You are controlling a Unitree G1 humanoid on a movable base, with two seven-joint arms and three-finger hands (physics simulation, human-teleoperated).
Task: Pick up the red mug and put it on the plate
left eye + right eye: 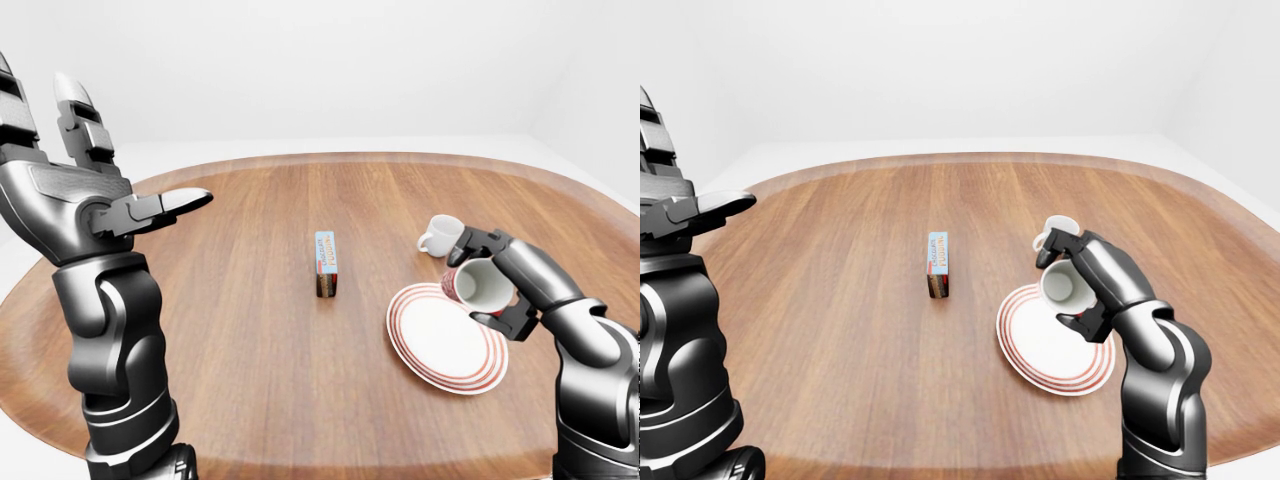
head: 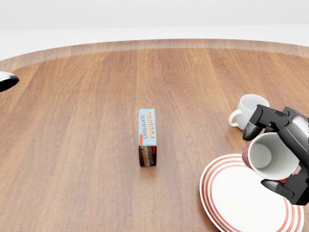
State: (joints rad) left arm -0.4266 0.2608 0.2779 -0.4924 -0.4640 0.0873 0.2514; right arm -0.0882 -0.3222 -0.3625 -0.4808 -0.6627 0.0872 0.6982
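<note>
Red-ringed white plate (image 1: pixel 440 345), red mug (image 2: pixel 266 155)

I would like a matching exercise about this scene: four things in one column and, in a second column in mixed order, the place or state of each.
Things:
1. red mug
2. white mug
3. pudding box
4. left hand

Places or states:
A. raised, fingers open, holding nothing
B. standing on the table near its middle
C. tilted in the right hand above the plate
D. on the table beyond the plate

Pairs: 1-C, 2-D, 3-B, 4-A
</note>
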